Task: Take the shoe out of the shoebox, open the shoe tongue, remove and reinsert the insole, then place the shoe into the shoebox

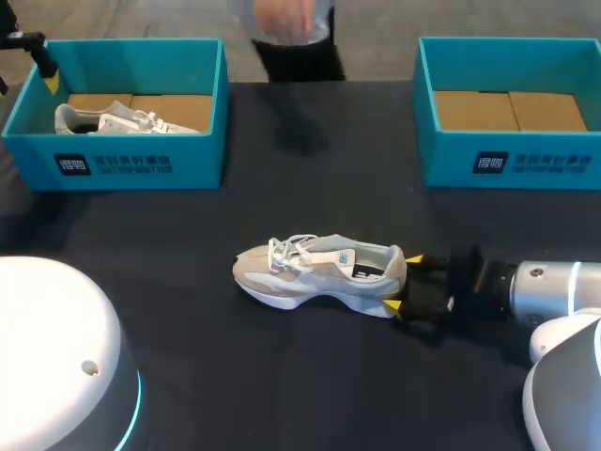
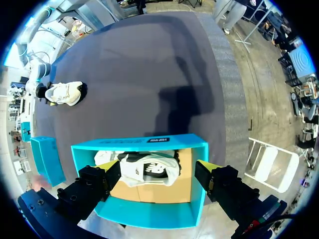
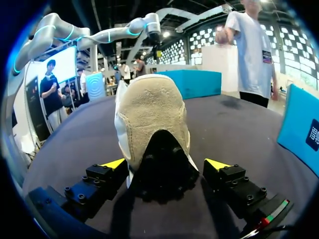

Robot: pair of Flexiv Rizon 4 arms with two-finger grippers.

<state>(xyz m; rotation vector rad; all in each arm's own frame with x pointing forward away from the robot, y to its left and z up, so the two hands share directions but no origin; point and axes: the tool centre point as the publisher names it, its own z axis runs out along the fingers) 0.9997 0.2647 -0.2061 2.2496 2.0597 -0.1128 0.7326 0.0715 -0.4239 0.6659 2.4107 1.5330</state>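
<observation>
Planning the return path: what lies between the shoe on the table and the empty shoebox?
Nothing; the head view shows bare table between shoe and empty shoebox.

Right gripper (image 1: pixel 404 282) lay low toward the table's (image 1: pixel 188 235) right edge, fingers spread; left gripper (image 2: pixel 159 167) hung above its far left corner, fingers wide apart

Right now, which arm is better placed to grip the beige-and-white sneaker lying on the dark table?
Right: right gripper straddles the sneaker's heel, fingers open; left gripper hangs over the far teal shoebox.
</observation>
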